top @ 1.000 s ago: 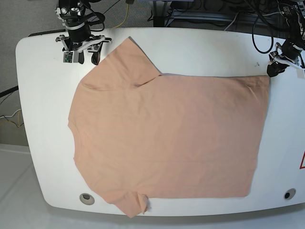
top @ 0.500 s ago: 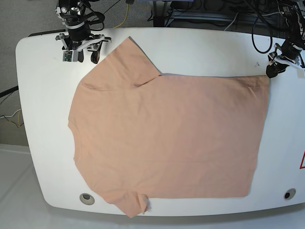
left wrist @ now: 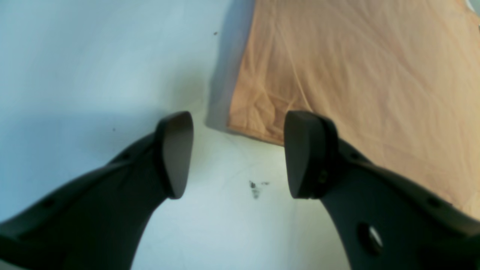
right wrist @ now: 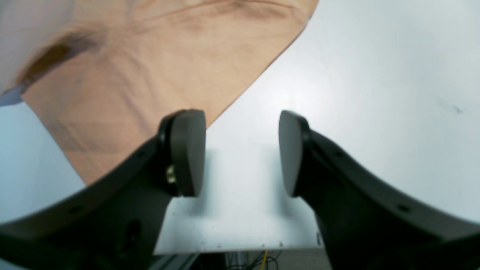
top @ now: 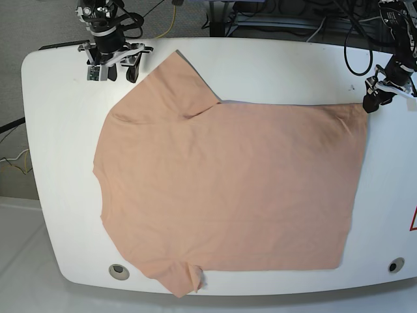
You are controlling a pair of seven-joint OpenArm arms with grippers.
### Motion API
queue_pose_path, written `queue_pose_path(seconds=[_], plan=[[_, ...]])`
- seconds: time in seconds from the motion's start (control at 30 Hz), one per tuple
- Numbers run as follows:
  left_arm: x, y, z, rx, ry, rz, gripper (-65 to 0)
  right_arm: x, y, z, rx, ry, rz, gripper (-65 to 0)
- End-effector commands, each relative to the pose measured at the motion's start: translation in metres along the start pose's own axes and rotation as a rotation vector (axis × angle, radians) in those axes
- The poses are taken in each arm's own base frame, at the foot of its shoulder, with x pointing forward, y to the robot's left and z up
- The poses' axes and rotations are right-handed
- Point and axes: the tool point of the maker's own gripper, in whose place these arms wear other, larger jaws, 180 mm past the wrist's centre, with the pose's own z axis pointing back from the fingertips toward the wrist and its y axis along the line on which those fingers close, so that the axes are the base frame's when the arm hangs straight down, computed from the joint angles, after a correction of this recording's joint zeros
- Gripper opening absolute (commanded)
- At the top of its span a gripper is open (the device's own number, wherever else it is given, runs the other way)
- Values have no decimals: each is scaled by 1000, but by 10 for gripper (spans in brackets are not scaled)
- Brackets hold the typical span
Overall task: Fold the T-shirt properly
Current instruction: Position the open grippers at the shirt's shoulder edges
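One white counter (top: 58, 130) carries the work, and its surface is the largest item in view. One T-shirt (top: 228, 189) lies spread flat across most of the counter, in a single layer as far as the base view shows, with the hem edge toward the right of that view and the neck end toward the left. One sleeve points to the far edge and one sleeve reaches the near edge, where a small part of it is turned over. No fold is visible in the body of the garment, so the judgement is that the task stands at its start: the garment is laid out and every fold remains to be made. Two arms are present, each with one end effector. The left end effector (left wrist: 238, 153) stands with its fingers spread wide and grips nothing; it sits just beside the far hem corner of the T-shirt (left wrist: 356, 75), with one fingertip over the cloth edge and the other over bare counter. The right end effector (right wrist: 242, 152) is also spread and empty, positioned over bare counter beside the edge of the far sleeve (right wrist: 150, 75). Two round fittings are set in the counter near its front corners.
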Motion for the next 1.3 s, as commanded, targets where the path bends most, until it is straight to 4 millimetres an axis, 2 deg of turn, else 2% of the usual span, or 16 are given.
queue_pose_path(seconds=[0.0,0.53,0.87,0.93,1.07,1.27], plan=[[15,-3,1,-19,-33,-17,-273,11,2,2,14,-42,-1,-349],[13,-5,-9,-28,-18,2,-318,15,-1,1,2,-52,13,-346],[10,-2,-6,-14,-24,-1,-306,16,-1,2,5,-53,6,-342],[3,-1,-5,-13,-3,3,-305,16,0,2,7,-53,8,-340],[2,-2,-5,-18,0,-2,-306,16,0,2,9,-54,7,-340],[-2,-5,-9,-44,11,-9,-328,17,2,2,15,-56,4,-342]])
